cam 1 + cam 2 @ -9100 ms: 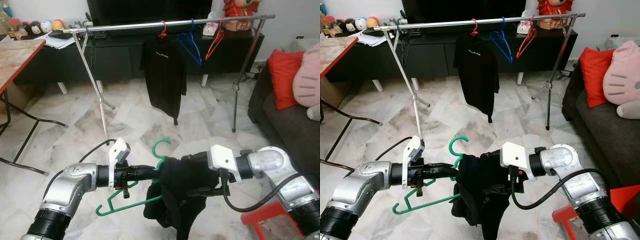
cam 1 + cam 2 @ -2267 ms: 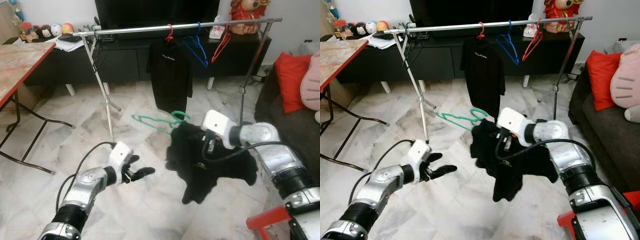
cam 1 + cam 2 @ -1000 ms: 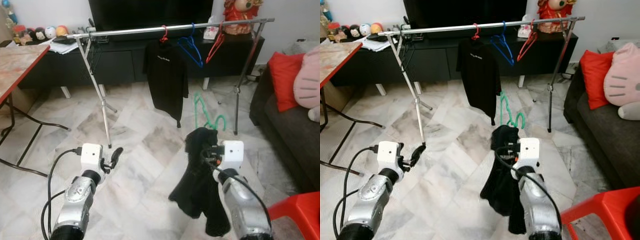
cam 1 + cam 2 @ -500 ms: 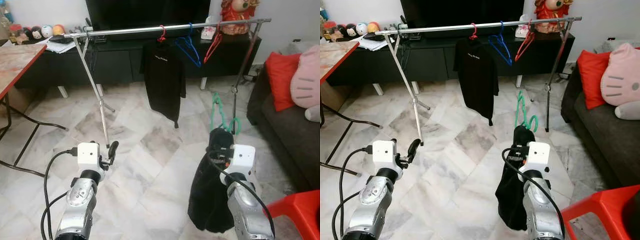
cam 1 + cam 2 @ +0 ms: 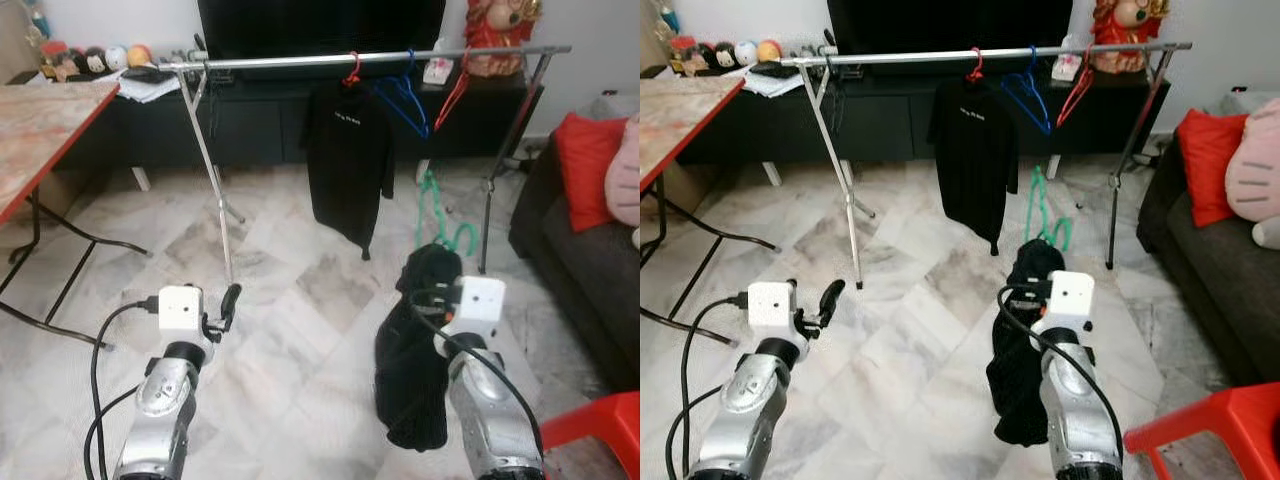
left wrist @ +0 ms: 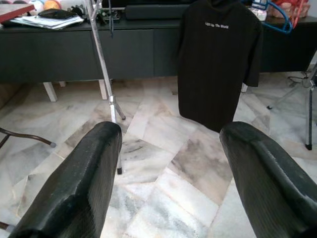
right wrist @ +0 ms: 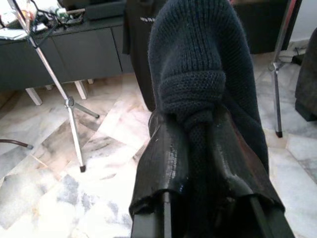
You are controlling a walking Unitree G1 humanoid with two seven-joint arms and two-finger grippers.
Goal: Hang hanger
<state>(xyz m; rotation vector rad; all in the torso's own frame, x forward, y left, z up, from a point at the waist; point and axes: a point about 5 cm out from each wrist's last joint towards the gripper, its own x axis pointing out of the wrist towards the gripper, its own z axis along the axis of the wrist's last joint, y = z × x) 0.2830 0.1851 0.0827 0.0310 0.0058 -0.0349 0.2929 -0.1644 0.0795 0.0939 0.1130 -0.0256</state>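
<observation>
Right end effector [image 7: 198, 144] clenched on a dark knit garment [image 5: 415, 350] carried on a green hanger [image 5: 437, 212], right arm stretched forward and raised, garment drooping toward the marble floor [image 5: 290, 330], hanger's green wire sticking up above it, short of the rail. Left end effector [image 6: 168, 168] released, fingers spread wide and holding nothing, left arm also pointing forward over the floor. Farther off, one metal clothes rail [image 5: 380, 58] carries three hangers: one red with a black T-shirt [image 5: 347, 150], one blue hanger [image 5: 405, 93], one bare red hanger [image 5: 455, 82].
</observation>
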